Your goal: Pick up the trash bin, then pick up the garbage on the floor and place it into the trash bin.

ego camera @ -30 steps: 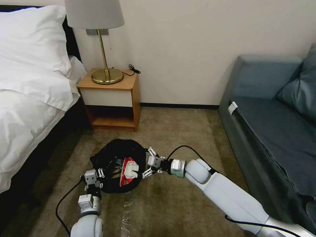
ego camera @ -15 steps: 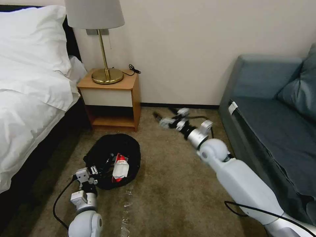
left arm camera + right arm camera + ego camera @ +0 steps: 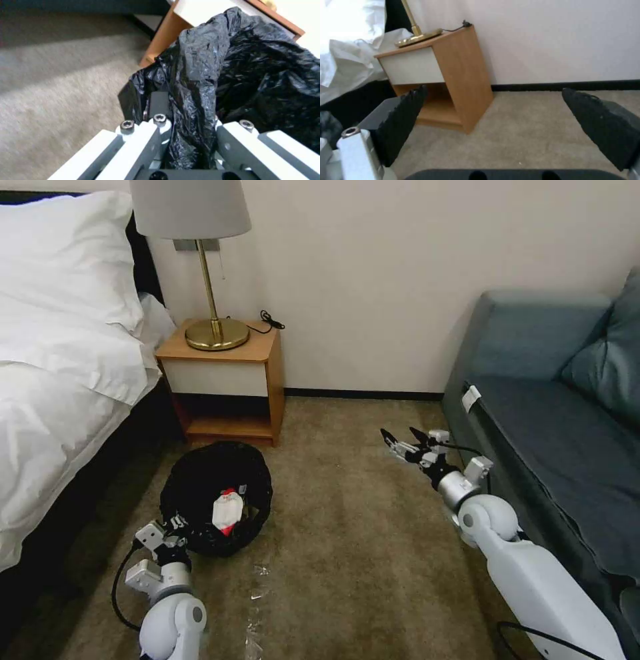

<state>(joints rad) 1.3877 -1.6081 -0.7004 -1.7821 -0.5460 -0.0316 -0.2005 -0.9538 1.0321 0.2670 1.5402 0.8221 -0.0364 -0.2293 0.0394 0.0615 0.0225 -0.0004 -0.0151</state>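
The trash bin (image 3: pixel 200 480), lined with a black bag, sits low over the carpet in front of the nightstand. A red-and-white packet (image 3: pixel 225 511) of garbage lies inside it. My left gripper (image 3: pixel 172 529) is shut on the bin's near rim. In the left wrist view the crumpled black liner (image 3: pixel 200 82) is pinched in my left gripper (image 3: pixel 186 132). My right gripper (image 3: pixel 403 439) hangs open and empty over the carpet near the sofa, well right of the bin. The right wrist view shows its black pads (image 3: pixel 403 120) spread wide apart. Clear plastic litter (image 3: pixel 257 595) lies on the carpet just in front of the bin.
A wooden nightstand (image 3: pixel 227 380) with a brass lamp (image 3: pixel 215 335) stands behind the bin, and in the right wrist view the nightstand (image 3: pixel 453 72) is straight ahead. The bed (image 3: pixel 60 380) borders the left. A blue sofa (image 3: pixel 553 433) borders the right. Open carpet (image 3: pixel 347 553) lies between them.
My right arm swung away from the bin to the right and now hangs near the sofa, still open. The bin, held by my left gripper, shifted left with the packet inside.
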